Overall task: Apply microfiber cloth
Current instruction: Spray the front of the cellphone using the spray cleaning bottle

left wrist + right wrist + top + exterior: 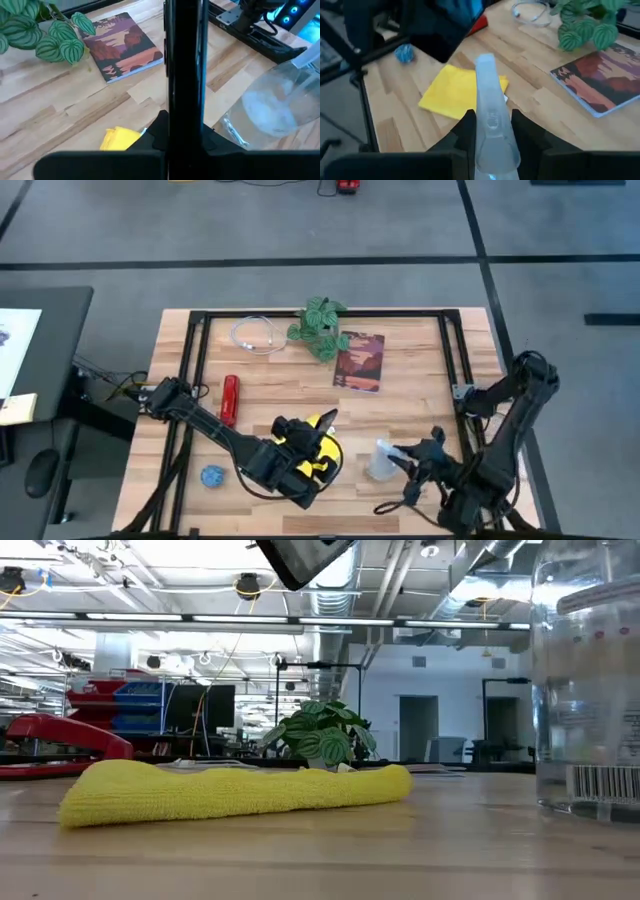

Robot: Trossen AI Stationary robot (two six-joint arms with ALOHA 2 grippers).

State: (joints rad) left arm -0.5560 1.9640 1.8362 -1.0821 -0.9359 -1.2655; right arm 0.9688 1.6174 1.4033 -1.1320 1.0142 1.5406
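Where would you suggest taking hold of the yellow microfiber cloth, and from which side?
Probably from above, pinching a free edge or corner of the microfiber cloth. It lies low and flat on the table, folded into a soft pad, so a level approach from the side offers little to grip.

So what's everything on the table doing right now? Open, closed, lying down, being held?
microfiber cloth: lying flat on the table, under the left arm.
clear bottle: upright, held at its top.
right tool: shut on the clear bottle.
left tool: over the cloth; open or shut, unclear.
book: closed, lying flat.
plant: upright beside the book.
red stapler: lying unheld.
blue ball: resting unheld.
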